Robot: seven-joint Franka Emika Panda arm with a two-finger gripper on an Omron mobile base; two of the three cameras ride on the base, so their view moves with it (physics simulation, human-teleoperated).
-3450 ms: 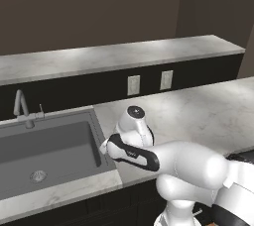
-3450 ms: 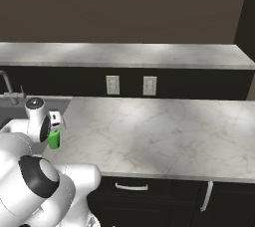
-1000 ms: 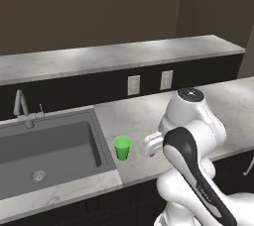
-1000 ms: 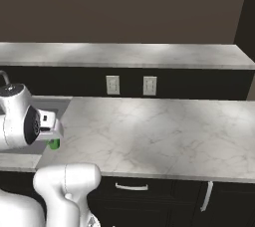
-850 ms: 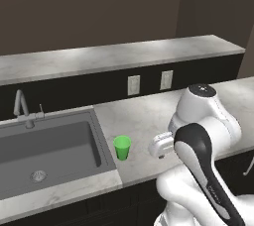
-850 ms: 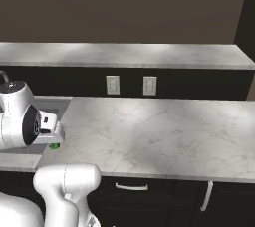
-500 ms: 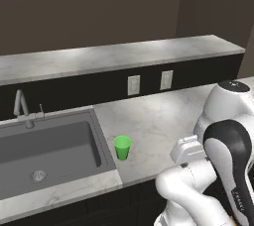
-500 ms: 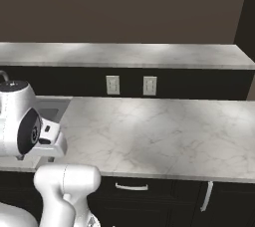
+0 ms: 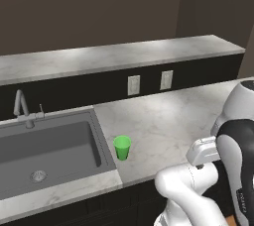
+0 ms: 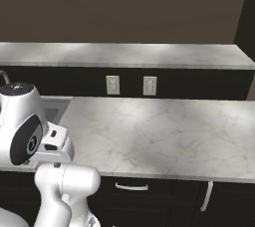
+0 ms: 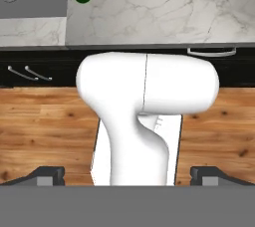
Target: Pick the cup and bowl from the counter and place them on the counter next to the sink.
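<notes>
From the left the cup (image 9: 122, 147) stands beside the sink (image 9: 47, 150); broad bare desk (image 10: 159, 131) rightward. The tool (image 11: 127, 175) gapes, holding nothing.

Glossy white arm (image 9: 191, 195), dark joints

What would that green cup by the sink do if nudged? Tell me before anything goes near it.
The cup stands upright on the counter, narrower at its base than at its mouth, so a push near the rim would probably tip it. It looks small and empty, likely light enough to slide. Once on its side, the tapered wall would probably roll it in a curve, perhaps toward the sink.
</notes>
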